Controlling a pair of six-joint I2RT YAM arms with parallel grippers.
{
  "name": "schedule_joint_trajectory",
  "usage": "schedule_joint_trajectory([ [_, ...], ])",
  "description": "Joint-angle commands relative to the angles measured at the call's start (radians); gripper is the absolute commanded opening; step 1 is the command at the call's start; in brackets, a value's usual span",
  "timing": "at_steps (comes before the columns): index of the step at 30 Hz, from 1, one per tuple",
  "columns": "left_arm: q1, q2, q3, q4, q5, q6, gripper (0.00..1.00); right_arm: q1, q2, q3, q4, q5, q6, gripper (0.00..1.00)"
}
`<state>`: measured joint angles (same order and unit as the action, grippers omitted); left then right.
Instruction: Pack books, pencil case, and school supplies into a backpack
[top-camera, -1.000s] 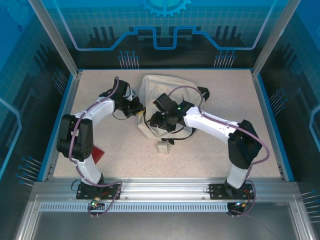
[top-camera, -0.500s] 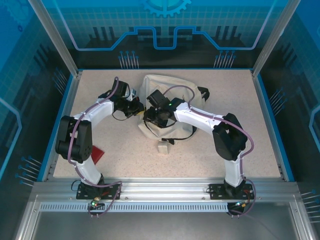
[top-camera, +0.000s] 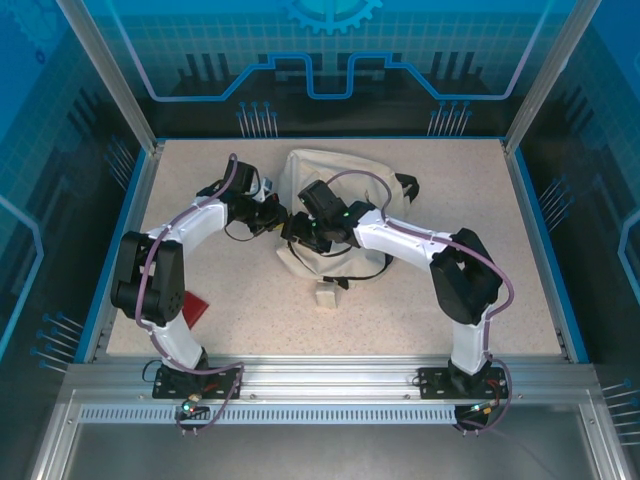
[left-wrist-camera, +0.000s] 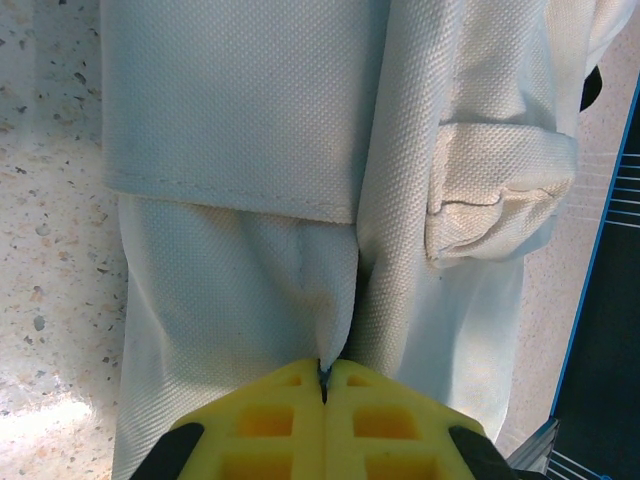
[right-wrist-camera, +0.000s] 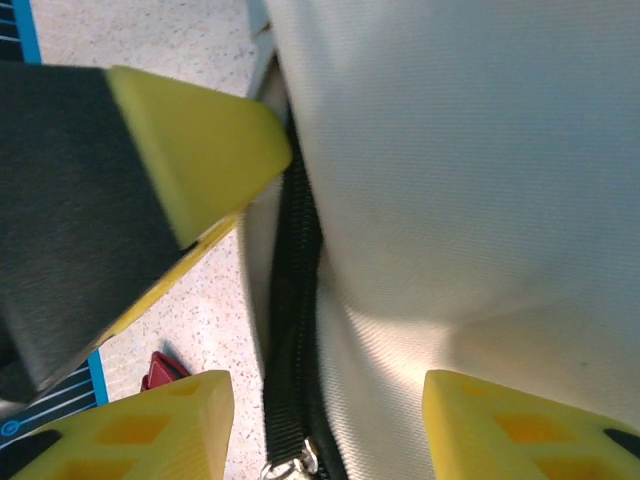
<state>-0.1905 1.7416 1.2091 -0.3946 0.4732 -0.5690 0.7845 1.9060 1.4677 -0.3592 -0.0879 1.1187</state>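
The backpack (top-camera: 335, 165) lies just above the middle of the top view on the speckled counter (top-camera: 480, 200). The left tool (left-wrist-camera: 325, 372) is pinched tight on a fold of its cream fabric; the right tool (right-wrist-camera: 325, 405) stands partly spread, gripping nothing, fingers either side of the black zip (right-wrist-camera: 290, 330)

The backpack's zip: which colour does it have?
The zip is black; the right wrist view shows it best.
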Motion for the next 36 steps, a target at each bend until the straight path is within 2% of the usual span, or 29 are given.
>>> schedule_joint_trajectory([
  [1,0.000,-0.013,0.012,-0.008,0.065,0.016,0.00,-0.001,-0.021,-0.017,0.048,-0.042,-0.041,0.55],
  [4,0.000,-0.014,0.012,-0.009,0.067,0.016,0.00,0.001,-0.011,-0.005,0.024,-0.047,-0.064,0.55],
  [9,0.000,-0.021,0.012,-0.013,0.064,0.017,0.00,0.002,0.006,0.027,-0.081,0.011,-0.063,0.34],
  [11,0.000,-0.019,0.013,-0.015,0.059,0.017,0.00,0.004,-0.002,0.030,-0.114,0.046,-0.056,0.31],
  [17,0.000,-0.016,0.013,-0.015,0.055,0.016,0.00,0.011,-0.042,0.031,-0.209,0.146,-0.033,0.29],
  [19,0.000,-0.016,0.011,-0.012,0.060,0.017,0.00,0.007,-0.046,0.019,-0.171,0.114,-0.034,0.29],
  [24,0.000,-0.016,0.013,-0.010,0.065,0.015,0.00,-0.006,0.002,0.036,-0.089,-0.011,-0.002,0.38],
  [36,0.000,-0.017,0.001,-0.009,0.066,0.017,0.00,-0.012,0.049,0.064,-0.084,0.007,0.046,0.34],
])
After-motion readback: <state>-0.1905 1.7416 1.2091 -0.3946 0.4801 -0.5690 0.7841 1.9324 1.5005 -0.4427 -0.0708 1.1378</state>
